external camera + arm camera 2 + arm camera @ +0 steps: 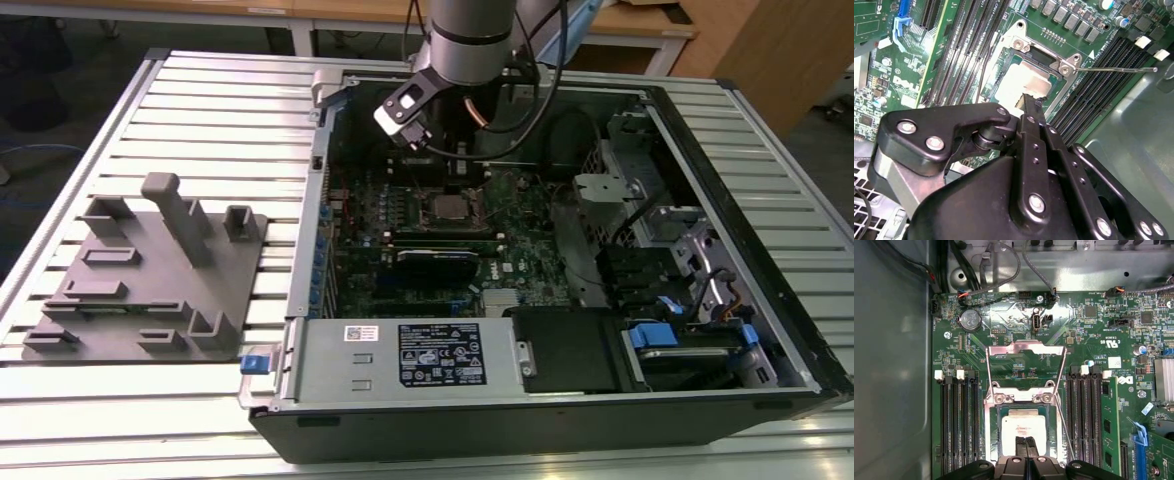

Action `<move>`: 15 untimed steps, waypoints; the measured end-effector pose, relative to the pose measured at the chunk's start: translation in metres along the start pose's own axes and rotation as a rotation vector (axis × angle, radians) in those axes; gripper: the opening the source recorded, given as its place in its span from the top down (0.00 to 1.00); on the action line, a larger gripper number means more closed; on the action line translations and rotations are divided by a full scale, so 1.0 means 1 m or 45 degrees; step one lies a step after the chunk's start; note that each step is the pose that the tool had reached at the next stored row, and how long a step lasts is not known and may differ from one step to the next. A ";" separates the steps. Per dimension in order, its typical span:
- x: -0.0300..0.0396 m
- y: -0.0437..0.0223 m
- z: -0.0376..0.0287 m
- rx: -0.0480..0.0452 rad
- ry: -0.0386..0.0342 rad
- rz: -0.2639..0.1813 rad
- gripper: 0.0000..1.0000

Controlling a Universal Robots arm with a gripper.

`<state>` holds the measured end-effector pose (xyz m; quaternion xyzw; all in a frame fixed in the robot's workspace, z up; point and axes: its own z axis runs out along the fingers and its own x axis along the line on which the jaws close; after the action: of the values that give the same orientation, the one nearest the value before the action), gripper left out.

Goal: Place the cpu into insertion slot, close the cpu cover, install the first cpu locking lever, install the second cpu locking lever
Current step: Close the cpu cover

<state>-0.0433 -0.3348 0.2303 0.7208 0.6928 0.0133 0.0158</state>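
- The cpu (1023, 426) lies flat in the insertion slot (1000, 432), so placing looks done. The cpu cover (1024, 346) is flipped open.
- The gripper (1026, 442) hovers at the chip's edge, fingers pinched together, holding nothing.
- Closing the cover, I'd judge, calls for pushing its far bar down.
- The locking levers (988, 370) stand unlatched alongside, and memory slots (959, 425) crowd both sides.

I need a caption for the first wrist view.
Shut gripper over the cpu lying in the insertion slot, cpu cover open.

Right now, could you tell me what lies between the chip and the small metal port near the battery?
The silver cover frame, swung open, as seen in the first wrist view.
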 end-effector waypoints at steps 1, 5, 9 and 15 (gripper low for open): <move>0.0000 0.0000 -0.0002 0.000 0.0001 0.000 0.90; 0.0000 0.0001 -0.0014 0.000 0.0004 0.000 0.90; 0.0000 0.0002 -0.0031 0.000 0.0004 0.000 0.90; 0.0000 0.0003 -0.0077 0.000 0.0003 0.000 0.90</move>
<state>-0.0433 -0.3348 0.2380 0.7208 0.6928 0.0135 0.0158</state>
